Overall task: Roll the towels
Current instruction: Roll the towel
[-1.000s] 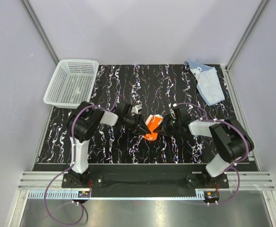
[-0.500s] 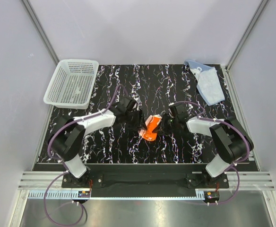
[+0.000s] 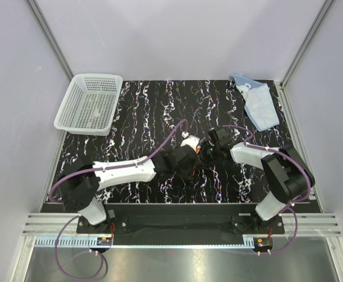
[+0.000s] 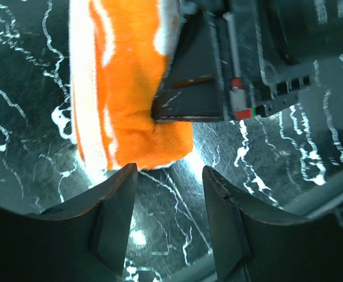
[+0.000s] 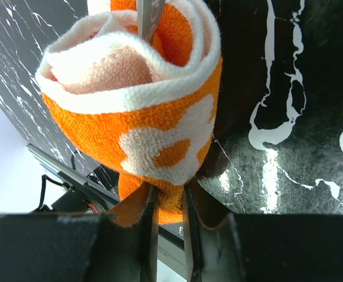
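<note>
The orange towel [image 5: 142, 117] is sitting as a tight roll with its white-edged spiral showing. The right gripper [image 5: 167, 217] is pinching the end of the roll nearest its camera, jaws clenched on the cloth. The left gripper [image 4: 168, 200] is hovering with its jaws released, and only the table [image 4: 174, 173] is showing between them. The roll is lying just ahead of those jaws, over toward the left-hand finger, and I can't see it touching either one.

I'd judge the orange one is about rolled and is being steadied or set down. The next move, I reckon, calls for closing the left gripper on the roll as the right lets go, then working on it some more. The blue towel [image 3: 259, 104] is lying crumpled and unrolled, far beyond both sets of jaws at the far right corner. The white mesh basket [image 3: 82, 128] is sitting well away from both jaws at the far left, and I'm seeing nothing in it.
</note>
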Controlling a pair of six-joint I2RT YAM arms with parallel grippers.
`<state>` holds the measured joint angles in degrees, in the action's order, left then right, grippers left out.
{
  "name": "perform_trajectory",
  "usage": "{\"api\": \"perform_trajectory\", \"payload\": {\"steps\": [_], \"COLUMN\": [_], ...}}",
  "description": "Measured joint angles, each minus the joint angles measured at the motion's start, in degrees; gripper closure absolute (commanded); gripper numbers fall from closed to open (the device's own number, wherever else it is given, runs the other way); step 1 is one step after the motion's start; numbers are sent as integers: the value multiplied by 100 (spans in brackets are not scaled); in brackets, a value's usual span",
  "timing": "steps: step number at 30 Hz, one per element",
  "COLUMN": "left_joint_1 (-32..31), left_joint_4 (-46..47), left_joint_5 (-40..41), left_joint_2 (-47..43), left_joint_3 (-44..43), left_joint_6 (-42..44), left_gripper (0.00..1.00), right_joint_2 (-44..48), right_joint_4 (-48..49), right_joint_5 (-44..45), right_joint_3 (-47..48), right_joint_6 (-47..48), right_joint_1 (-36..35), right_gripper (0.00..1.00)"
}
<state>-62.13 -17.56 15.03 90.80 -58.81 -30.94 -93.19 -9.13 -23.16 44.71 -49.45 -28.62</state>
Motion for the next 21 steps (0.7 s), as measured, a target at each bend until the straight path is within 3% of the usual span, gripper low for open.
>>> {"api": "perform_trajectory", "payload": {"steps": [9, 17, 19, 21], "left_joint_1": [-420, -463, -468, -472], "left_joint_4": [168, 238, 271, 306], "left_joint_5": [730, 1132, 1202, 1281], "left_joint_2": [984, 1204, 1257, 1305], "left_joint_3": [-114, -160, -162, -168], "left_joint_6": [221, 201, 205, 208], "left_gripper": [46, 48, 53, 70], "right_joint_2": [-11, -61, -66, -66], "right_joint_4": [-74, -210, -229, -232], "right_joint_5": [-2, -13, -31, -37], "right_joint_3": [31, 157, 173, 179], "right_joint_6": [15, 79, 87, 98], "right_joint_1": [-31, -37, -39, -39], "right_gripper": [82, 81, 81, 80]}}
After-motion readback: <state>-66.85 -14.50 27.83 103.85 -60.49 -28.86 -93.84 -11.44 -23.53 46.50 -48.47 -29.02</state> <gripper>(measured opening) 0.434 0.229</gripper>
